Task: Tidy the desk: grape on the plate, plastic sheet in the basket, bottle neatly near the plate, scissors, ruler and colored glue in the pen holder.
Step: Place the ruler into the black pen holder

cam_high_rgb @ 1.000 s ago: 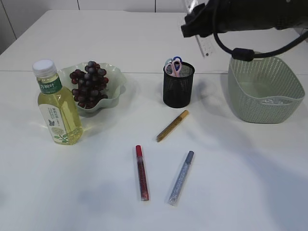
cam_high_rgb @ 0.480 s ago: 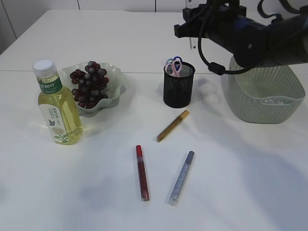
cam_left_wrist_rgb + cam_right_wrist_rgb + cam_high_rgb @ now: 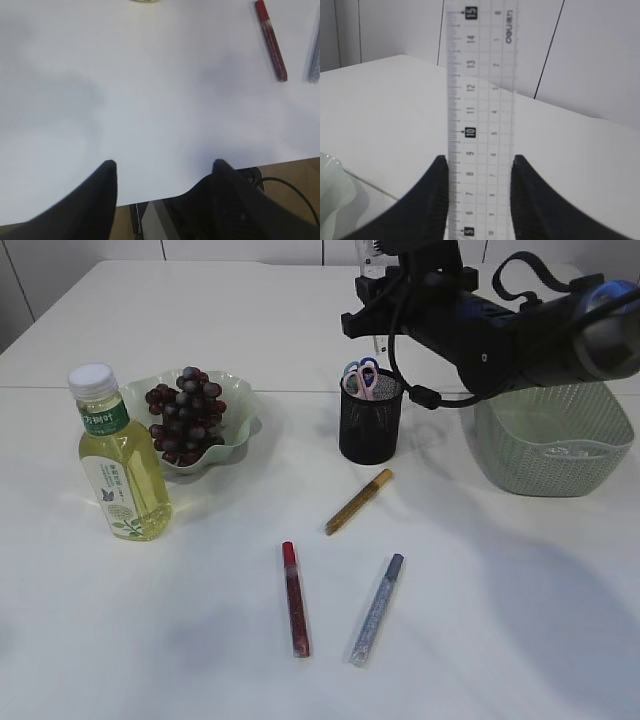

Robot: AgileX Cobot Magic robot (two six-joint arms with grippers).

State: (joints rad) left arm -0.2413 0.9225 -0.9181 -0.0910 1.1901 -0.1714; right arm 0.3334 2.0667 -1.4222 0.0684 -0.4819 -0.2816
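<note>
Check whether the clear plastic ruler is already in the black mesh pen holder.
Not yet. The clear plastic ruler is clamped upright in the right hand, above the black mesh pen holder, which holds only scissors.

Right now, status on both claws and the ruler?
Right claw shut on ruler, above pen holder. Left claw open, empty. Scissors already in holder.

Right hand (image 3: 378, 315) with ruler (image 3: 372, 260) moved left, now above pen holder (image 3: 370, 418).
</note>
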